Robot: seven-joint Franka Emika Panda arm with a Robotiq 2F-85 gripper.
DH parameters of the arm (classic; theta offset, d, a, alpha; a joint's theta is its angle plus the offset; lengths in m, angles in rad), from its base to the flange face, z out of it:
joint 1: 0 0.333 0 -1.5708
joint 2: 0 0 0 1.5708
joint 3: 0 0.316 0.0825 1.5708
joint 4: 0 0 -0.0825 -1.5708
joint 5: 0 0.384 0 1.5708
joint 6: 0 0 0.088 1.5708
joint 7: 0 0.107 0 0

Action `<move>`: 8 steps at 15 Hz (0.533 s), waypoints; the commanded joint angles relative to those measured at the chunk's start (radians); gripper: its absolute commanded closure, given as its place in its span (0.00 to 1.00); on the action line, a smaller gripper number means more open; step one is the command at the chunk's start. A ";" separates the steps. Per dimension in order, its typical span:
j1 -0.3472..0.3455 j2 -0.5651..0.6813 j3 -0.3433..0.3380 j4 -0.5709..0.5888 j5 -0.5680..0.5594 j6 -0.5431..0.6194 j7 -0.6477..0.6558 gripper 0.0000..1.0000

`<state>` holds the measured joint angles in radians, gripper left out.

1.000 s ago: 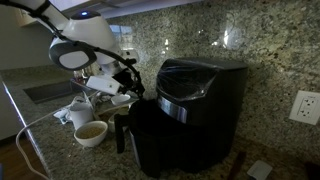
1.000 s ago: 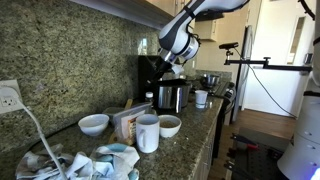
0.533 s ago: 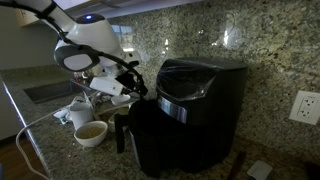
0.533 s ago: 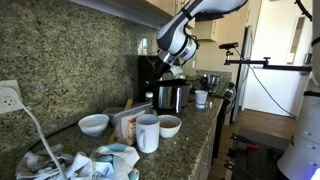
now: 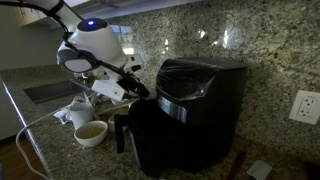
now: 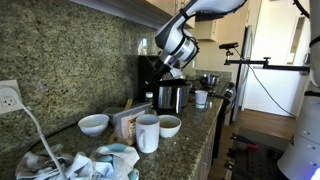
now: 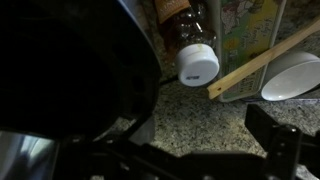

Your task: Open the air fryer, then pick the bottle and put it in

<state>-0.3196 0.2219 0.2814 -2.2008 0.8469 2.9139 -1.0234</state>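
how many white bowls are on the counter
2. The first bowl and second bowl flank the white mug; the second bowl, holding brown liquid, sits beside the air fryer. Others may be hidden.

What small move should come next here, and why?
Probably lower the open end effector toward the air fryer's drawer handle: the drawer looks open, the end effector hangs empty beside the fryer's top, and the bottle is untouched.

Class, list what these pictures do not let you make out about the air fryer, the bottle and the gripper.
- bottle: wrist view, label cut off by the top edge.
- air fryer: in an exterior view, drawer seam lost in shadow.
- gripper: in an exterior view, fingertips blur against the dark air fryer.
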 commanded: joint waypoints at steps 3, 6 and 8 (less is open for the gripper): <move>-0.024 0.036 0.036 0.049 0.095 0.002 -0.088 0.00; -0.014 0.019 0.013 0.027 0.048 0.000 -0.049 0.00; -0.014 0.025 0.013 0.036 0.048 0.000 -0.049 0.00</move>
<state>-0.3332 0.2467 0.2946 -2.1644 0.8952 2.9139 -1.0726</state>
